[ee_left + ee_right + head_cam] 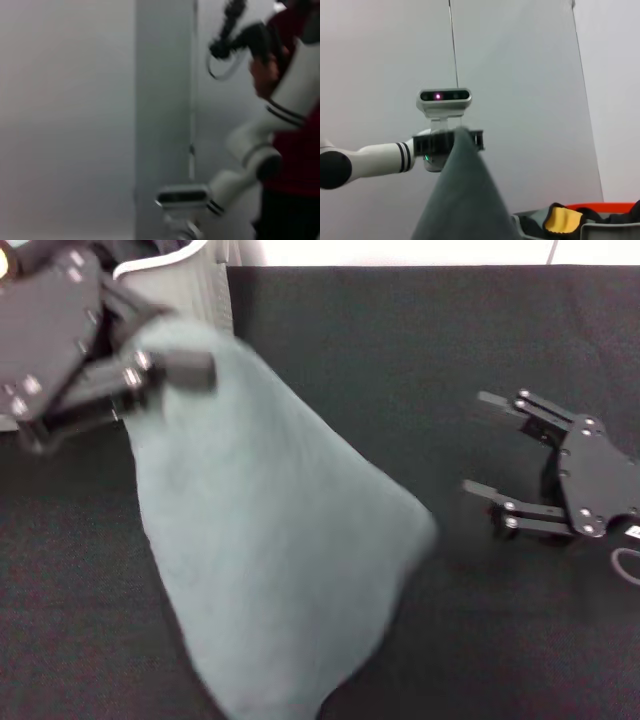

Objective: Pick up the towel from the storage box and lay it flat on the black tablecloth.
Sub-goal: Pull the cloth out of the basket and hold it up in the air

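Observation:
The grey-green towel [270,540] hangs from my left gripper [165,365] at the upper left of the head view. The left gripper is shut on the towel's top corner and holds it high above the black tablecloth [480,620]. The towel drapes down and to the right, its lower edge near the front of the table. It also shows in the right wrist view [462,200], hanging from the left gripper [451,140]. My right gripper [478,442] is open and empty, well above the tablecloth at the right. The storage box [205,280] is only partly seen behind the towel.
A white surface [400,252] runs along the tablecloth's far edge. In the right wrist view a grey bin [600,230] with yellow and black items stands at the side. A person in red [295,150] shows in the left wrist view.

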